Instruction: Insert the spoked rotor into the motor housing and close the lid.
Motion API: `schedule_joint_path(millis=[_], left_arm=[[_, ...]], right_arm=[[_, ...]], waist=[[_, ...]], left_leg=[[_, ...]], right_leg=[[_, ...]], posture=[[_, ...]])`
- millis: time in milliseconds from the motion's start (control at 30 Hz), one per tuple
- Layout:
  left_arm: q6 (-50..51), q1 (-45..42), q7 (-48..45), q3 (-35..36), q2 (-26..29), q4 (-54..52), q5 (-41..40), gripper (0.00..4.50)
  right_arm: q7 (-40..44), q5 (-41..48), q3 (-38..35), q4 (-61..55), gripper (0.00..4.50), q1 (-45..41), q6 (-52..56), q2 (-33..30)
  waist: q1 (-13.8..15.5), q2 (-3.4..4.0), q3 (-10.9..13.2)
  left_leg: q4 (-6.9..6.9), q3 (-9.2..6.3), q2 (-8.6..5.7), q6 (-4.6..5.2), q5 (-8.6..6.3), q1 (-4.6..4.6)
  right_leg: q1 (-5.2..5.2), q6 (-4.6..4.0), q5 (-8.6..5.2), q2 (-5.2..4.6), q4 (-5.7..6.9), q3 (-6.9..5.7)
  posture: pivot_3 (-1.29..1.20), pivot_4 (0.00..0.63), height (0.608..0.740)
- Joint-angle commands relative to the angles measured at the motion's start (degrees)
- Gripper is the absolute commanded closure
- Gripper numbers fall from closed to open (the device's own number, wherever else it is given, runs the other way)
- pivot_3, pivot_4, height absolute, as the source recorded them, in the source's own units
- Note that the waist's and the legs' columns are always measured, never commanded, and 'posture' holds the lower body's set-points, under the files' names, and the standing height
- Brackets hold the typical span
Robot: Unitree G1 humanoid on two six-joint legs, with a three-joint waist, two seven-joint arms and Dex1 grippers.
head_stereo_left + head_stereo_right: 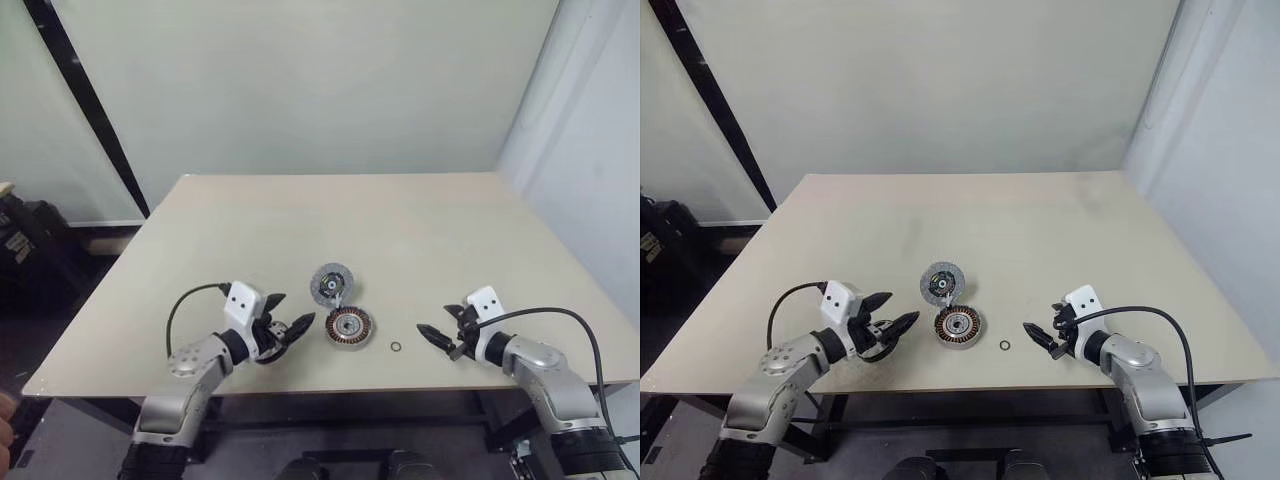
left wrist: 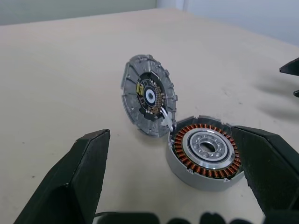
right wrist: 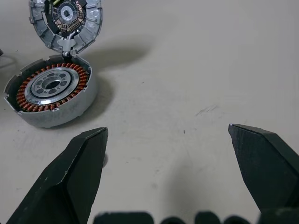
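- The counter [image 1: 420, 230] is a wide, pale beige top; the head views take in its whole spread, while the wrist views give patches of it close up.
- The left gripper [image 1: 290, 330] sits low over the counter's near edge, its jaws spread wide with nothing between them. Its tips point toward the motor housing, which lies just beyond them.
- The right gripper [image 1: 432, 335] is also low over the near edge, jaws fully apart and empty, pointing inward at the housing from farther off.
- The motor housing [image 1: 349, 327] lies flat between the two grippers, nearer the left one, its open mouth facing up. The wrist views reveal what the head views barely resolve: a copper-coloured winding ring around a silvery hub.
- The lid [image 1: 331, 284] stands swung open on the far side of the housing from the jaws, joined at the rim and tilted up on edge. In the left wrist view its inner face, with dark spoke-like pattern and hub, turns toward that gripper.
- A small black ring [image 1: 396, 347] lies flat on the counter between the housing and the right gripper's tips, apart from both; the head views show it.
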Motion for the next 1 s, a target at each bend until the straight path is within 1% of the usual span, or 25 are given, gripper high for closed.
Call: schedule_joint_path(millis=[33, 233, 333, 433, 533, 600, 667, 733, 800, 867, 900, 1000], left_arm=[[-1.2, -2.01, -0.48, 0.04, 0.0, -0.6, 0.29, 0.08], [0.11, -0.61, 1.89, 1.73, -1.51, -2.46, -0.77, 0.08], [3.61, 1.04, 4.23, 3.47, -1.48, -4.99, -2.07, 0.08], [10.94, 3.41, 9.03, 6.75, -1.98, -9.84, -4.73, 0.08], [16.75, 5.36, 11.8, 9.58, -1.96, -13.11, -7.55, 0.08], [25.26, 7.56, 14.25, 13.35, -1.77, -16.1, -12.6, 0.08], [30.42, 9.48, 14.02, 15.42, -0.31, -18.45, -16.21, 0.08], [32.25, 10.85, 12.49, 15.34, 1.92, -19.92, -17.22, 0.08], [31.39, 13.07, 7.93, 12.6, 6.25, -21.62, -16.38, 0.08], [29.48, 14.48, 4.54, 10.38, 9.27, -22.54, -15.58, 0.08], [28.76, 14.64, 3.74, 9.62, 10.11, -22.73, -15.26, 0.08], [25.93, 14.64, 1.54, 7.38, 11.59, -22.82, -13.87, 0.08]], right_arm=[[0.16, 0.49, -0.56, -1.3, 0.0, -1.39, -1.2, -0.11], [1.56, 0.75, 0.1, -1.52, 0.0, -2.21, -2.07, -0.12], [1.24, 0.08, 1.36, -2.32, 0.0, -2.7, 1.43, -0.84], [2.26, -0.77, 4.16, -3.34, 0.0, -2.9, 3.37, -1.4], [2.76, -1.05, 6.22, -3.94, 0.0, -3.07, 5.23, -1.72], [3.18, -1.43, 7.78, -4.17, 0.0, -2.91, 6.07, -1.65], [3.08, -2.31, 9.07, -3.79, 0.0, -2.92, 5.98, -1.48], [2.96, -3.08, 10.06, -3.24, 0.0, -3.08, 5.77, -1.31], [2.73, -3.77, 11.16, -2.5, 0.0, -3.41, 5.4, -0.72], [2.63, -4.15, 11.82, -1.85, 0.0, -3.76, 5.17, -0.17], [2.49, -4.46, 12.09, -1.29, 0.0, -4.1, 5.03, 0.2], [1.82, -5.43, 12.73, 0.51, 0.0, -5.26, 4.7, 1.26]], waist=[[0.01, 0.0, 0.0], [0.0, 0.0, 0.0], [-0.11, 0.0, -0.01], [-0.06, -0.01, -0.01], [-0.08, -0.01, 0.0], [-0.08, -0.01, -0.01], [-0.15, -0.01, 0.0], [-0.16, -0.02, 0.01], [-0.15, -0.06, 0.01], [-0.12, 0.0, 0.01], [-0.12, 0.01, 0.01], [-0.17, 0.0, 0.01]], left_leg=[[0.0, 0.0, 0.0, 0.0, 0.0, 0.0], [0.0, 0.01, -0.01, 0.01, 0.0, 0.01], [-0.01, 0.0, 0.01, 0.01, 0.0, 0.02], [-0.01, -0.05, 0.03, 0.01, 0.0, 0.02], [-0.01, -0.06, 0.05, 0.01, 0.0, 0.02], [0.01, -0.05, 0.05, 0.01, 0.0, 0.03], [0.01, -0.05, 0.07, 0.0, 0.0, 0.05], [0.02, -0.05, 0.07, 0.0, 0.0, 0.04], [0.03, -0.07, 0.07, -0.01, -0.01, 0.04], [0.02, -0.07, 0.08, -0.07, -0.04, 0.05], [0.02, -0.05, 0.06, -0.23, -0.13, 0.04], [0.04, -0.02, 0.06, -0.26, -0.14, 0.04]], right_leg=[[0.0, 0.0, 0.0, 0.0, 0.0, 0.0], [0.01, 0.01, 0.0, 0.01, 0.0, 0.01], [0.01, 0.01, 0.01, 0.01, 0.02, 0.02], [0.01, 0.01, 0.01, 0.01, 0.04, -0.01], [0.0, 0.01, 0.01, 0.01, 0.04, -0.02], [0.01, 0.01, 0.01, 0.01, 0.04, -0.01], [0.03, 0.01, 0.0, -0.01, 0.04, -0.01], [0.01, 0.01, 0.0, 0.0, 0.04, -0.02], [0.01, 0.0, 0.0, 0.0, 0.04, -0.06], [0.01, -0.01, -0.01, -0.01, 0.03, -0.08], [0.0, -0.01, -0.01, -0.05, 0.03, -0.07], [0.0, -0.01, -0.01, -0.08, 0.02, -0.04]], posture=[[0.0, 0.0, 0.74], [0.0, 0.0, 0.74], [0.0, 0.0, 0.74], [0.0, 0.0, 0.74], [0.0, 0.0, 0.74], [0.0, 0.0, 0.74], [0.0, 0.0, 0.74], [0.0, 0.0, 0.74], [0.0, 0.0, 0.74], [0.0, 0.0, 0.74], [0.0, 0.0, 0.74], [0.0, 0.0, 0.74]])
